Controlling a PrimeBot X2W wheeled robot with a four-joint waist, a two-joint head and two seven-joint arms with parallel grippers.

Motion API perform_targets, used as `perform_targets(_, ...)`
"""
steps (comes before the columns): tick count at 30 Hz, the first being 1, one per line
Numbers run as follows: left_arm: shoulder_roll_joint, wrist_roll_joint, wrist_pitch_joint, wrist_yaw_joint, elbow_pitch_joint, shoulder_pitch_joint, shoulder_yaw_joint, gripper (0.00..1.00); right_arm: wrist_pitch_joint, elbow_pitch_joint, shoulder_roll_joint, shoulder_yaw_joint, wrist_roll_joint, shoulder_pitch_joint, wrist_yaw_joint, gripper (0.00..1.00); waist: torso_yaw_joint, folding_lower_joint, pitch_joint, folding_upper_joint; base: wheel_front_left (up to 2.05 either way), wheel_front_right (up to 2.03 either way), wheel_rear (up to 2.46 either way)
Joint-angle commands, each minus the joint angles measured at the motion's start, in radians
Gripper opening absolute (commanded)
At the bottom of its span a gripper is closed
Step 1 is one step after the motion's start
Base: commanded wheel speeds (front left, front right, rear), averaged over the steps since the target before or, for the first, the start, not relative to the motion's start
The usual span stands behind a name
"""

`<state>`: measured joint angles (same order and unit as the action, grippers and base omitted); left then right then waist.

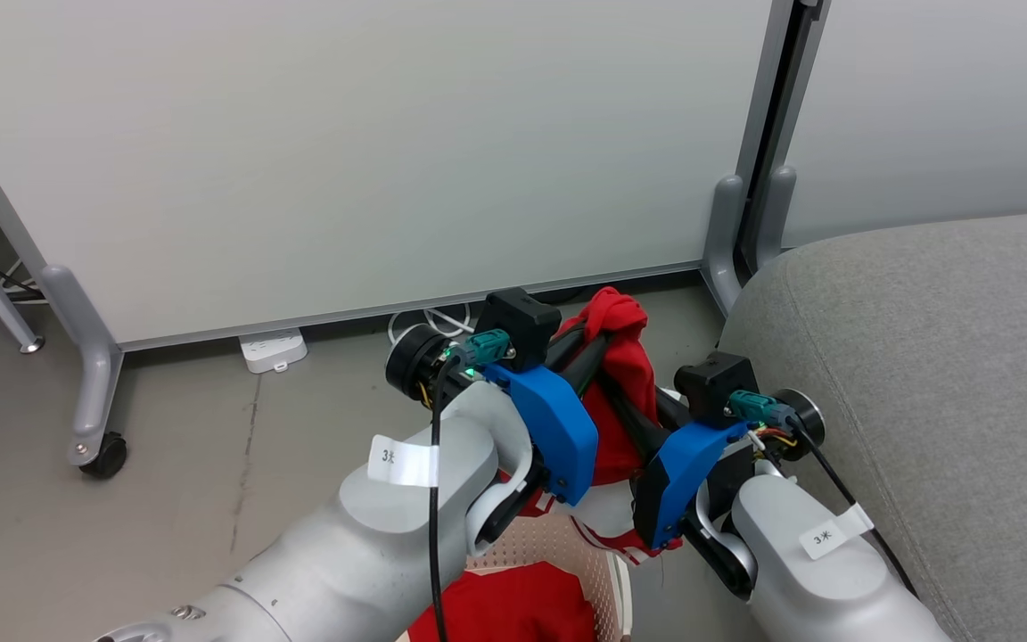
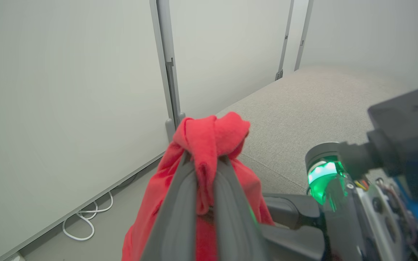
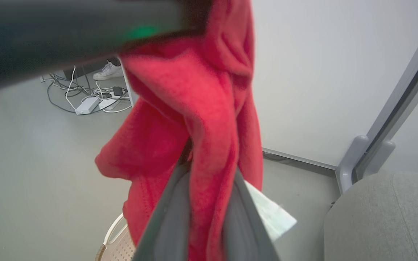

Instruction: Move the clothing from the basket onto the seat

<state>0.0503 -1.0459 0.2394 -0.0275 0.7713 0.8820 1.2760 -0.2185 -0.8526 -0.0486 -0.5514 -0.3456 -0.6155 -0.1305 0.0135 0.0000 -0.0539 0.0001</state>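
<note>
As fingers (image 2: pixel 230 210) pinch it, clothing (image 1: pixel 625 357) hangs vert. (above basket (image 1: pixel 540 544)).

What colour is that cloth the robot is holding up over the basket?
Bright red. The garment shows best in the right wrist view.

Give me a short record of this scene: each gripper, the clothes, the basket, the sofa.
left gripper: shut on the red garment, at its top bunch
right gripper: shut on the same garment, lower down
garment: held up over the basket, hanging from both grippers
second garment: red, lying in the basket
sofa: at the robot's right, no clothing on the visible part
to do: carry garment to sofa
</note>
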Motion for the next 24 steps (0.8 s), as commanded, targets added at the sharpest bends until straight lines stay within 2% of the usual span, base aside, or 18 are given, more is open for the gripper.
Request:
perform_targets(1, 0.000, -0.004, 0.006, -0.003, 0.003, -0.001, 0.002, 0.00, -0.005, -0.004, -0.003, -0.003, -0.005, -0.019, 0.000, 0.00, -0.001, 0.0000, 0.000, -0.0001, 0.00, 0.00, 0.00)
perform_targets(4, 0.000, -0.007, 0.008, -0.001, 0.003, -0.001, 0.002, 0.00, -0.005, -0.006, -0.003, -0.004, -0.006, -0.022, 0.000, 0.00, -0.002, 0.0000, 0.001, -0.0001, 0.00, 0.00, 0.00)
perform_targets(5, 0.000, -0.007, 0.012, 0.006, 0.003, -0.001, 0.002, 0.17, -0.005, -0.005, -0.003, -0.005, -0.007, -0.023, 0.000, 0.00, -0.004, 0.0000, 0.002, -0.0001, 0.00, 0.00, 0.00)
perform_targets(6, 0.000, -0.006, 0.014, 0.012, 0.002, -0.002, -0.005, 0.72, -0.006, -0.003, -0.003, -0.005, -0.008, -0.025, 0.000, 0.00, -0.007, 0.0000, 0.004, -0.0001, 0.00, 0.00, 0.00)
perform_targets(7, 0.000, -0.004, 0.020, 0.016, 0.004, -0.010, -0.014, 1.00, -0.008, -0.001, -0.003, -0.003, -0.008, -0.027, 0.000, 0.00, -0.009, 0.0000, 0.005, -0.0001, 0.00, 0.00, 0.00)
perform_targets(10, 0.002, 0.027, 0.025, 0.005, -0.006, -0.042, -0.051, 1.00, -0.016, 0.009, -0.003, 0.005, -0.006, -0.037, 0.000, 0.00, -0.016, 0.0000, 0.013, -0.0001, 0.00, 0.00, 0.00)
perform_targets(14, 0.060, 0.130, 0.026, 0.014, -0.094, -0.153, -0.197, 1.00, -0.023, 0.025, -0.003, 0.022, 0.006, -0.040, 0.000, 0.00, -0.026, 0.0000, 0.026, -0.0001, 0.00, 0.00, 0.00)
perform_targets(19, 0.116, 0.278, 0.026, -0.021, -0.236, -0.340, -0.391, 1.00, -0.028, 0.044, -0.003, 0.064, 0.033, -0.025, 0.000, 0.00, -0.025, 0.0000, 0.044, -0.0001, 0.00, 0.00, 0.00)
perform_targets(24, 0.138, 0.426, 0.026, -0.055, -0.343, -0.497, -0.559, 1.00, -0.030, 0.074, -0.003, 0.104, 0.054, -0.001, 0.000, 0.00, -0.024, 0.0000, 0.056, -0.0001, 0.00, 0.00, 0.00)
